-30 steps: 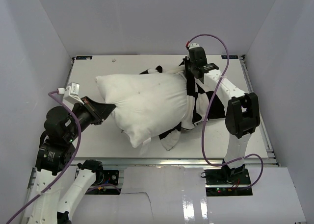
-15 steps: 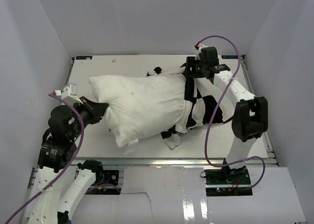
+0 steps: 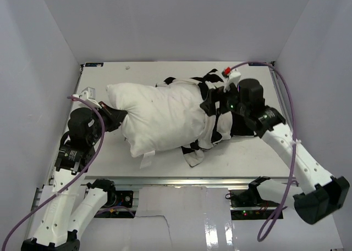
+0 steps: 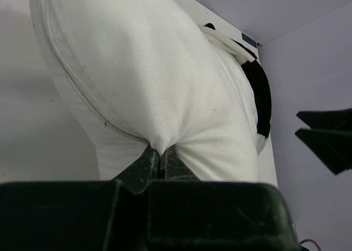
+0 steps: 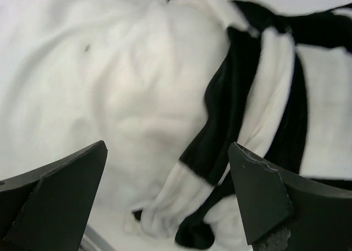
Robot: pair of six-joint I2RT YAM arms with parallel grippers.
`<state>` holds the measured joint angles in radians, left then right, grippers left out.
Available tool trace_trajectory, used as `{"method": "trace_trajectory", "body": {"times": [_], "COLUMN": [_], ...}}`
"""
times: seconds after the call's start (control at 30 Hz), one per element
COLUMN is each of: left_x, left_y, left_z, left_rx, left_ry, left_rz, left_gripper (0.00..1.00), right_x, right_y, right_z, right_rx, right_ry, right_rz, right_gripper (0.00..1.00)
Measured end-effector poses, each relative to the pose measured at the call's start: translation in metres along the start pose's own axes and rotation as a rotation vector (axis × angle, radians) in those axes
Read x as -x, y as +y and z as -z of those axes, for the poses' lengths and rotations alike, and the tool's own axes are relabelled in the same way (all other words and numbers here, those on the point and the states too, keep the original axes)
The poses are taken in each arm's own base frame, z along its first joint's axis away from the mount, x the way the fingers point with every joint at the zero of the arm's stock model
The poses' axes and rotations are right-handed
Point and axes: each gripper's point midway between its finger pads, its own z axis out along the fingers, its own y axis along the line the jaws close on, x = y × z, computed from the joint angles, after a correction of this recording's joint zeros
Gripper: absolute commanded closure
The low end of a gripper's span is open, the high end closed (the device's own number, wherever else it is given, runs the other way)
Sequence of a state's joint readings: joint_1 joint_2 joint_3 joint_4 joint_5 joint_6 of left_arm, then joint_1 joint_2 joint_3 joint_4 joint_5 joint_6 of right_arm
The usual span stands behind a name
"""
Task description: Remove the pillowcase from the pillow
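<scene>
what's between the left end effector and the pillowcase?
Only the pillow, its bare white body. In the top view the left end effector pinches the pillow's left end, and the pillowcase is bunched over its right end.

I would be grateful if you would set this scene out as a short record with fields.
pillow: large plump plain white fabric cushion, its left end held up off the white table
pillowcase: black-and-white checkered fabric cover, bunched around the pillow's right end, not yet off
left gripper: shut, pinching white fabric at the pillow's left side
right gripper: open, over the bunched pillowcase, holding nothing
</scene>
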<state>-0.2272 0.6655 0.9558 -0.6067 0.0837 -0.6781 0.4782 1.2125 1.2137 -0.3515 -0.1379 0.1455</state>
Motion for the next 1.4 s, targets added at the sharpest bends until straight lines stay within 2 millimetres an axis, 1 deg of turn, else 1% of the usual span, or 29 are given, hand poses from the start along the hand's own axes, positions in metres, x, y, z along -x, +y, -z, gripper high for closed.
{"method": "trace_trajectory", "body": {"times": [0.07, 0.1, 0.13, 0.23, 0.33, 0.43, 0.57, 0.63, 0.67, 0.7, 0.73, 0.77, 0.8, 0.83, 0.87, 0.9, 0.97, 1.07, 1.13, 1.2, 1.23, 1.33, 1.4], "left_x": [-0.002, -0.003, -0.004, -0.006, -0.005, -0.004, 0.001, 0.003, 0.003, 0.004, 0.006, 0.007, 0.010, 0.014, 0.021, 0.030, 0.053, 0.093, 0.109, 0.116, 0.116, 0.111, 0.108], "left_y": [0.001, 0.001, 0.001, 0.001, -0.001, -0.002, -0.008, -0.013, -0.016, -0.019, -0.023, -0.027, -0.031, -0.037, -0.043, -0.052, -0.073, -0.119, -0.139, -0.152, -0.154, -0.158, -0.158], "left_z": [-0.005, -0.006, -0.007, -0.007, -0.010, -0.017, -0.030, -0.036, -0.038, -0.040, -0.042, -0.043, -0.044, -0.045, -0.046, -0.049, -0.052, -0.059, -0.060, -0.059, -0.057, -0.051, -0.050], "left_rx": [0.001, 0.002, 0.002, -0.003, -0.011, -0.006, -0.005, -0.016, -0.023, -0.032, -0.041, -0.049, -0.054, -0.061, -0.064, -0.068, -0.084, -0.161, -0.196, -0.219, -0.223, -0.233, -0.236], "left_ry": [0.011, 0.016, 0.020, 0.025, 0.025, 0.035, 0.062, 0.080, 0.091, 0.100, 0.107, 0.114, 0.127, 0.134, 0.143, 0.150, 0.155, 0.160, 0.158, 0.159, 0.167, 0.201, 0.214], "left_rz": [0.005, 0.008, 0.011, 0.020, 0.023, 0.022, 0.027, 0.033, 0.037, 0.039, 0.042, 0.045, 0.047, 0.047, 0.047, 0.042, 0.032, 0.016, 0.012, 0.017, 0.024, 0.053, 0.063], "left_gripper": [1.00, 1.00, 1.00, 1.00, 1.00, 1.00, 1.00, 1.00, 1.00, 1.00, 1.00, 1.00, 1.00, 1.00, 1.00, 1.00, 1.00, 1.00, 1.00, 1.00, 1.00, 1.00, 1.00], "right_x": [-0.024, -0.040, -0.053, -0.099, -0.136, -0.161, -0.177, -0.187, -0.194, -0.203, -0.210, -0.219, -0.226, -0.231, -0.236, -0.239, -0.239, -0.227, -0.217, -0.207, -0.199, -0.182, -0.177], "right_y": [0.011, 0.016, 0.021, 0.031, 0.031, 0.026, 0.017, 0.011, 0.007, 0.003, -0.001, -0.007, -0.014, -0.021, -0.029, -0.035, -0.050, -0.079, -0.096, -0.109, -0.118, -0.143, -0.157], "right_z": [0.017, 0.023, 0.027, 0.034, 0.037, 0.039, 0.034, 0.026, 0.021, 0.016, 0.010, 0.004, -0.001, -0.005, -0.007, -0.009, -0.010, -0.008, -0.007, -0.004, -0.002, 0.007, 0.012], "right_rx": [0.037, 0.056, 0.071, 0.103, 0.104, 0.074, 0.014, -0.013, -0.031, -0.052, -0.074, -0.106, -0.149, -0.186, -0.233, -0.274, -0.356, -0.468, -0.519, -0.556, -0.576, -0.632, -0.664], "right_ry": [0.000, 0.016, 0.029, 0.092, 0.144, 0.179, 0.191, 0.180, 0.192, 0.206, 0.224, 0.247, 0.267, 0.279, 0.288, 0.293, 0.275, 0.206, 0.156, 0.107, 0.069, -0.021, -0.049], "right_rz": [0.001, 0.000, -0.002, -0.010, -0.024, -0.042, -0.053, -0.058, -0.067, -0.075, -0.079, -0.091, -0.101, -0.106, -0.117, -0.127, -0.157, -0.241, -0.289, -0.333, -0.358, -0.423, -0.454], "right_gripper": [0.01, 0.00, 0.05, 0.11, 0.14, 0.14, 0.13, 0.16, 0.20, 0.31, 0.38, 0.49, 0.79, 0.91, 0.92, 0.92, 0.92, 0.92, 0.92, 0.92, 0.92, 0.92, 0.92]}}
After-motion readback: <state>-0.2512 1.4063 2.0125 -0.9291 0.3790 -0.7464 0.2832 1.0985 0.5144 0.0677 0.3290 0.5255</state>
